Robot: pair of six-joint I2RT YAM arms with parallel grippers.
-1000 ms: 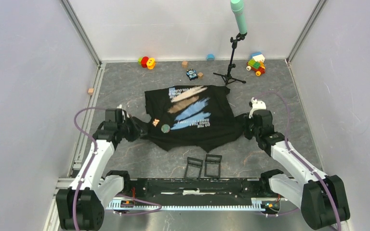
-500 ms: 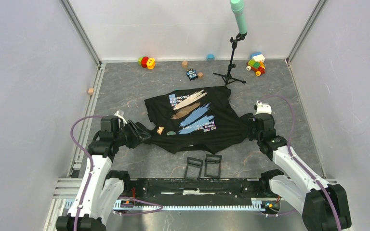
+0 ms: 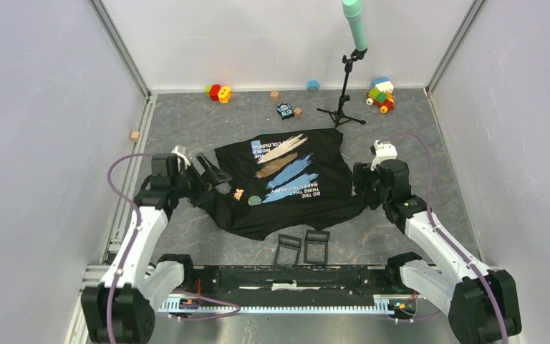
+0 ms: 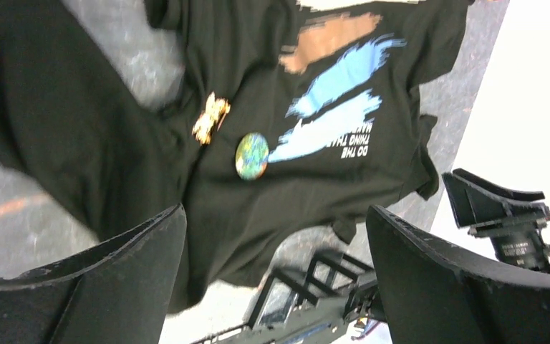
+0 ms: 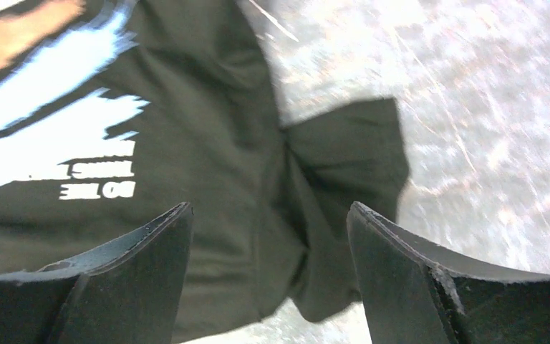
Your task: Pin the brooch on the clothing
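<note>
Grey marbled desk (image 3: 186, 122) is seen boxed in by pale walls, and the black T-shirt (image 3: 308, 204) is spread flat near its middle, print upward.

Well to the left of the T-shirt, a small wooden block (image 3: 135, 135) is seen by the wall. At the T-shirt's left sleeve the left claw (image 3: 211, 175) is held wide apart and grips nothing. In its own camera the left claw (image 4: 276, 287) is seen with the cloth showing between the two fingers.

On the T-shirt's left chest a gold brooch (image 3: 238, 193) is seen, and just to its right a round badge (image 3: 255, 200), both left of the blue strokes. In the left wrist view the gold brooch (image 4: 210, 118) and the round badge (image 4: 251, 155) are shown close together but apart. Whether either is fastened or merely laid on the cloth cannot be told.

Just off the T-shirt's near hem two black frames (image 3: 302, 247) are seen.

At the T-shirt's right sleeve the right claw (image 3: 362, 188) is likewise spread wide and empty; the right claw (image 5: 268, 279) is seen over the folded sleeve.

The T-shirt is judged light, soft and limp, likely to bunch and slide, so it would best be pinched at a sleeve hem. The brooch is judged small, stiff and sharp-pinned, best taken by its edges.
</note>
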